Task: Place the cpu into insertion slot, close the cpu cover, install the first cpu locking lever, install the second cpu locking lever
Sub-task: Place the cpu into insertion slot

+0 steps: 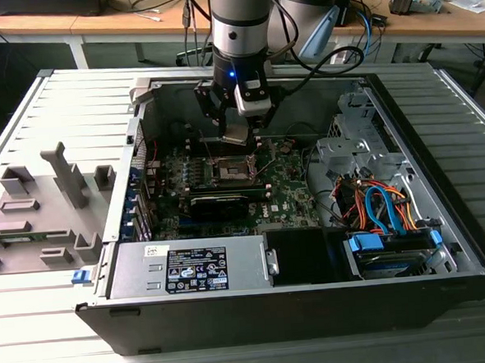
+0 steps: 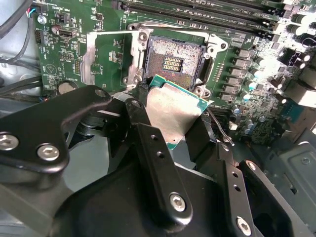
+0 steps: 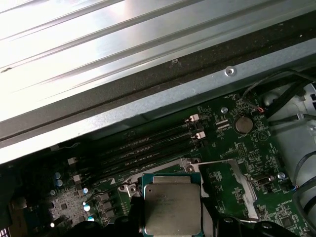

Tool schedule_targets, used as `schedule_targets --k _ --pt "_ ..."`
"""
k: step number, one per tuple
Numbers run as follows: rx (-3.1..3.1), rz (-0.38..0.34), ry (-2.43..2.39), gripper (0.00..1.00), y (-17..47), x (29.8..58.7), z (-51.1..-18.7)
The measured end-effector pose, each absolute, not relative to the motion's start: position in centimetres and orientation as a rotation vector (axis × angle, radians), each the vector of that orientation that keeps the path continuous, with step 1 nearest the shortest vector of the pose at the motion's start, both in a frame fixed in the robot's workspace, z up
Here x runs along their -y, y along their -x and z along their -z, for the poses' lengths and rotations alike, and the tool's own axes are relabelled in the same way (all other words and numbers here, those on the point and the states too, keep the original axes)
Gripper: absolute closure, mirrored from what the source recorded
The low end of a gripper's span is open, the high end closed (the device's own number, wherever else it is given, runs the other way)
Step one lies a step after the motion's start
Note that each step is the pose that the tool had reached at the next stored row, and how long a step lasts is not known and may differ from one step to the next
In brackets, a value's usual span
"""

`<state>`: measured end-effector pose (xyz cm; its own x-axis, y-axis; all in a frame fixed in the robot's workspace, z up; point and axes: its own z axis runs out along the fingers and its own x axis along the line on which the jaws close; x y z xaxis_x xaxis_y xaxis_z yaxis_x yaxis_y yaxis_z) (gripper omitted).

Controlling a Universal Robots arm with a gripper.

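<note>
The claw [image 2: 172,129] partly hides both gripped edges of the cpu [image 2: 170,106].

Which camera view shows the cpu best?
The first wrist view: the cpu shows its metal top nearly whole. The second wrist view shows it partly behind the gripper; the exterior view shows a small pale square.

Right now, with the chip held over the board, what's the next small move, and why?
Probably ease the cpu down toward the open socket: the hand grips it clear of the socket, and the cpu cover is flipped open.
</note>
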<state>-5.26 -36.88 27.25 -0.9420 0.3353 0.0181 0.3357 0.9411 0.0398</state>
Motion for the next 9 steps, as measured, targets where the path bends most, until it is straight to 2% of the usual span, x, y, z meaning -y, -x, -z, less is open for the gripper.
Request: schedule_targets --k 9 --pt "3.08 0.066 0.56 0.45 5.26 36.88 -27.22"
